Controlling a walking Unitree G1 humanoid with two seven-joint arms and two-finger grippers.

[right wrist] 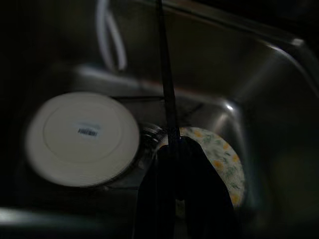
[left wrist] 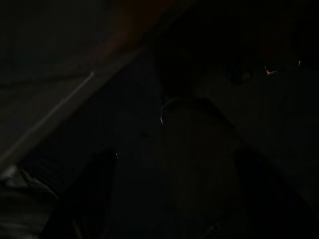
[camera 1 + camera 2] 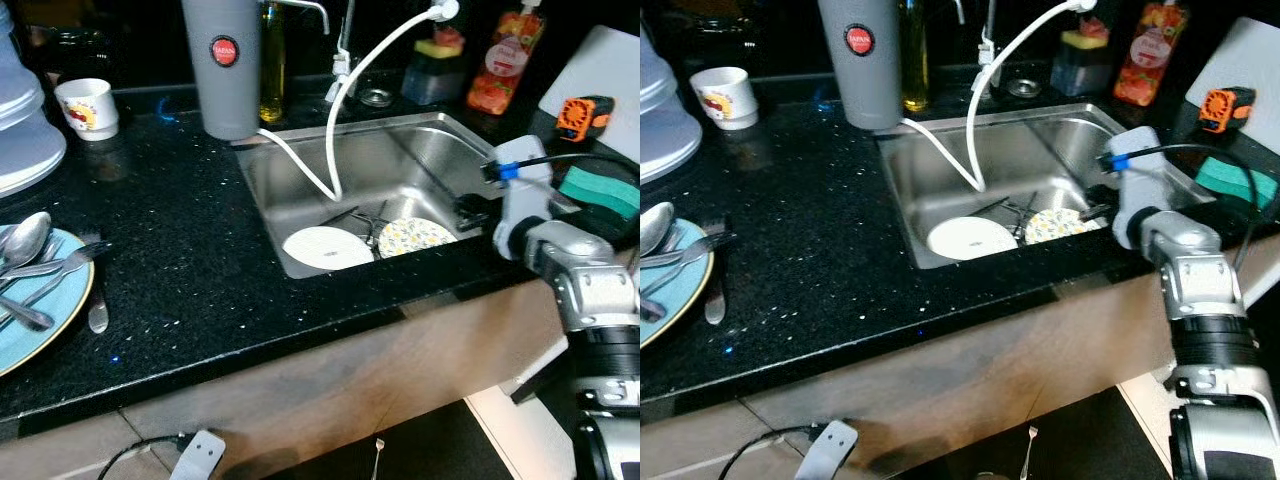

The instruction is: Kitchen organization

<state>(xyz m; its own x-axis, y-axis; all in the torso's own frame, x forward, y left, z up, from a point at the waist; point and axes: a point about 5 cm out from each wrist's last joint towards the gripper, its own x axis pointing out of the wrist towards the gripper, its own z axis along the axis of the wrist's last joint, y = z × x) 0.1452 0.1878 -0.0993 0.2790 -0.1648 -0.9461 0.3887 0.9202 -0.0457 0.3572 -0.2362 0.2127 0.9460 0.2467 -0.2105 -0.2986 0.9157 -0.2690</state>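
dishes in the sink (image 3: 300,180) lay under the right gripper (image 1: 175,149), fingers pressed together on a thin dark utensil (image 1: 164,74), likely lifting out next.

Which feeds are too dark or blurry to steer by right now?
Left wrist view: nearly black, only faint outlines. Right wrist view: dim and soft, though the white plate and floral plate beyond the right gripper read. Eye views: sharp, sink well lit.

A fork (image 3: 1030,447) lies on the floor (image 3: 1080,440) below the counter; a cable (image 3: 130,455) trails nearby.
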